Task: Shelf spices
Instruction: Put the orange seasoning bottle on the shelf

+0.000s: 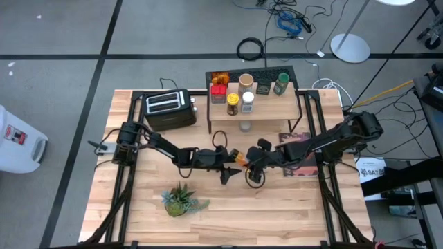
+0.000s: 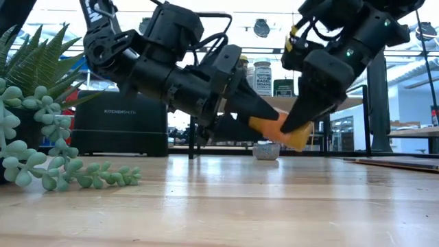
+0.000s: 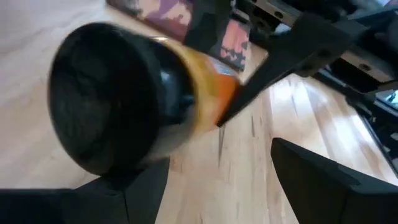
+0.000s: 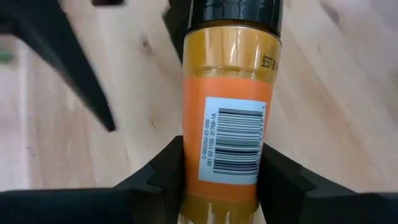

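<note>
An orange bottle with a black cap (image 1: 237, 158) hangs between my two grippers over the middle of the table, lifted clear (image 2: 282, 130). My right gripper (image 4: 221, 168) comes from the table's right and is shut on it. My left gripper (image 3: 217, 180) comes from the left and is open, the cap end (image 3: 99, 106) beside one finger, not between the two; whether one touches the cap I cannot tell. The shelf (image 1: 277, 102) stands at the far edge with several spice containers on its plank. A small jar (image 1: 245, 126) stands on the table just in front of it. My right gripper pinches the orange bottle's labelled body near its base end (image 4: 224, 180) between the two fingers (image 4: 283, 177). It comes from the table's right, slanting down, and the bottle lies along the fingers with its cap (image 4: 233, 9) pointing away. The bottle is tilted and clear of the table.
A black toaster (image 1: 169, 109) stands left of the shelf. A small green plant (image 1: 181, 200) sits near the front edge, close in the low view (image 2: 27, 103). A printed flat sheet or book (image 1: 299, 149) lies under the right arm.
</note>
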Action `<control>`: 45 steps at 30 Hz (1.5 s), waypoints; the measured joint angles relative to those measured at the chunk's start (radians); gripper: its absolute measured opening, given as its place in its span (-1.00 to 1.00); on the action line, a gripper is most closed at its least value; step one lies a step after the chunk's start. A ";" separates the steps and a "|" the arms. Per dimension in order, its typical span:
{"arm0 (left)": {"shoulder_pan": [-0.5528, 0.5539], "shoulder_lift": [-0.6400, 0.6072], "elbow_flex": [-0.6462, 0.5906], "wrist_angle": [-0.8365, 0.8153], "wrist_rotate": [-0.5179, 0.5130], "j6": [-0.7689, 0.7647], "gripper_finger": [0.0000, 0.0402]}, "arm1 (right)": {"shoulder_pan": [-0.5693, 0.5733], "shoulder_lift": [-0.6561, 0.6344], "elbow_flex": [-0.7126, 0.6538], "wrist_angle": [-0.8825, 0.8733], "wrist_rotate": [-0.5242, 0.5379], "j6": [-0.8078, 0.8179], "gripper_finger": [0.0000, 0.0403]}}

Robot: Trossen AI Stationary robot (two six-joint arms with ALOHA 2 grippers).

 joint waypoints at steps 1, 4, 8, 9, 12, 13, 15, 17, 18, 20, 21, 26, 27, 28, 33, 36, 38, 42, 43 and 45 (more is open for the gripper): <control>0.000 0.000 -0.003 0.018 -0.005 0.004 0.44 | 0.000 -0.014 0.000 0.001 0.000 -0.008 -0.26; 0.006 -0.001 -0.005 0.076 -0.015 0.037 0.44 | 0.005 -0.074 0.006 0.015 -0.010 -0.044 -0.26; 0.005 -0.002 -0.004 0.185 -0.014 0.089 0.44 | 0.011 -0.169 0.005 0.013 0.001 -0.074 -0.27; 0.005 -0.002 -0.004 0.215 -0.013 0.103 0.44 | 0.014 -0.191 0.005 0.014 0.004 -0.082 -0.27; 0.005 -0.002 -0.004 0.274 -0.006 0.144 0.44 | 0.023 -0.253 0.005 0.000 0.007 -0.098 -0.27; 0.005 -0.002 -0.004 0.289 -0.006 0.157 0.44 | 0.025 -0.271 0.005 0.000 0.006 -0.101 -0.27; 0.006 -0.002 -0.004 0.324 -0.006 0.183 0.44 | 0.029 -0.300 0.005 -0.011 0.009 -0.101 -0.27; 0.005 -0.002 -0.004 0.353 -0.006 0.208 0.44 | 0.030 -0.319 0.005 -0.013 0.009 -0.103 -0.27; 0.005 -0.002 -0.004 0.369 -0.006 0.222 0.44 | 0.030 -0.326 0.004 -0.013 0.010 -0.105 -0.26; 0.004 -0.002 -0.005 0.399 -0.005 0.245 0.44 | 0.030 -0.335 0.004 -0.013 0.012 -0.109 -0.26; 0.003 -0.001 -0.005 0.410 -0.005 0.258 0.44 | 0.030 -0.337 0.004 -0.015 0.012 -0.113 -0.26; 0.002 0.000 -0.005 0.458 0.049 0.291 0.44 | 0.031 -0.340 0.002 -0.021 0.007 -0.126 -0.26; 0.003 0.000 -0.006 0.478 0.072 0.292 0.44 | 0.031 -0.340 0.002 -0.022 0.006 -0.128 -0.26; 0.005 0.000 -0.012 0.510 0.084 0.293 0.44 | 0.033 -0.340 0.001 -0.018 0.004 -0.133 -0.26; 0.005 0.000 -0.071 0.763 0.042 0.344 0.44 | 0.035 -0.344 0.001 0.014 0.006 -0.162 -0.26; 0.010 -0.005 -0.077 0.750 0.038 0.362 0.44 | 0.034 -0.349 0.000 0.051 0.007 -0.191 -0.26; 0.010 -0.006 -0.077 0.747 0.047 0.365 0.44 | 0.034 -0.354 0.000 0.081 0.007 -0.211 -0.26; 0.010 -0.009 -0.075 0.751 0.048 0.393 0.44 | 0.034 -0.359 0.000 0.096 0.007 -0.233 -0.25; 0.010 -0.011 -0.070 0.750 0.048 0.393 0.44 | 0.034 -0.360 0.000 0.103 0.007 -0.236 -0.25; 0.012 -0.014 -0.058 0.754 0.053 0.395 0.44 | 0.034 -0.361 0.000 0.121 0.007 -0.241 -0.25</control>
